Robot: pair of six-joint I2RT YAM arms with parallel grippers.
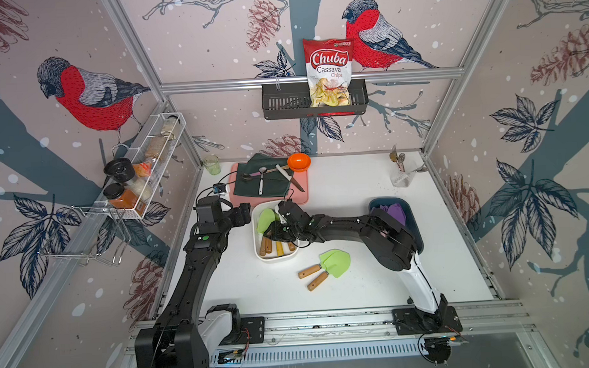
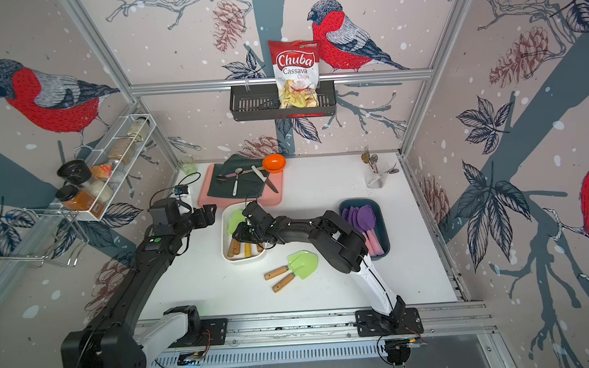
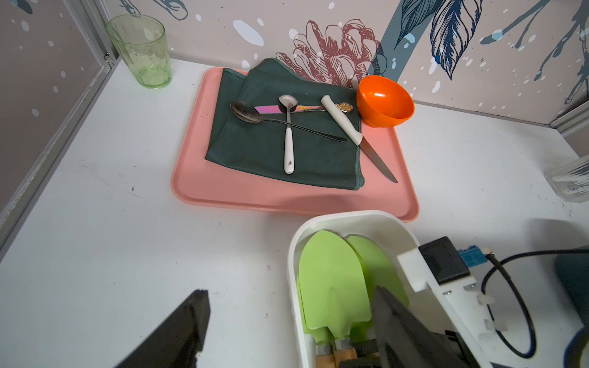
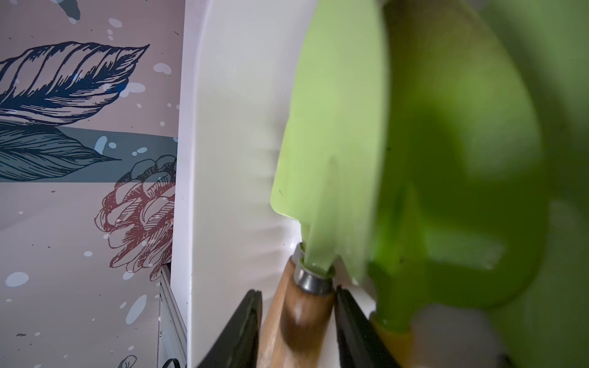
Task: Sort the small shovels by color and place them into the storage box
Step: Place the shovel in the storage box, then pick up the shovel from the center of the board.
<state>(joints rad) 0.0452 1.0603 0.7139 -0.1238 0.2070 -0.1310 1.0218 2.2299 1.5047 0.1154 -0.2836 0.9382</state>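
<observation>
A white storage box [image 1: 276, 259] left of centre holds several light-green shovels [image 1: 265, 219], their wooden handles [image 1: 266, 246] pointing toward me. My right gripper [image 4: 298, 291] reaches into this box. Its jaws are parted around one green shovel's wooden handle [image 4: 302, 315], with a gap on one side, and another shovel beside them looks blurred. Two more green shovels [image 1: 334, 262] lie on the table in front of the box. A dark blue box [image 2: 382, 222] at the right holds purple shovels [image 2: 364, 217]. My left gripper [image 3: 290, 290] hovers open by the white box's left rim, holding nothing.
Behind the white box lies a pink tray [image 1: 302, 194] with a green cloth, spoons, a knife and an orange bowl [image 1: 299, 161]. A green glass [image 1: 211, 164] stands at the back left and a clear cup of cutlery [image 1: 401, 176] at the back right.
</observation>
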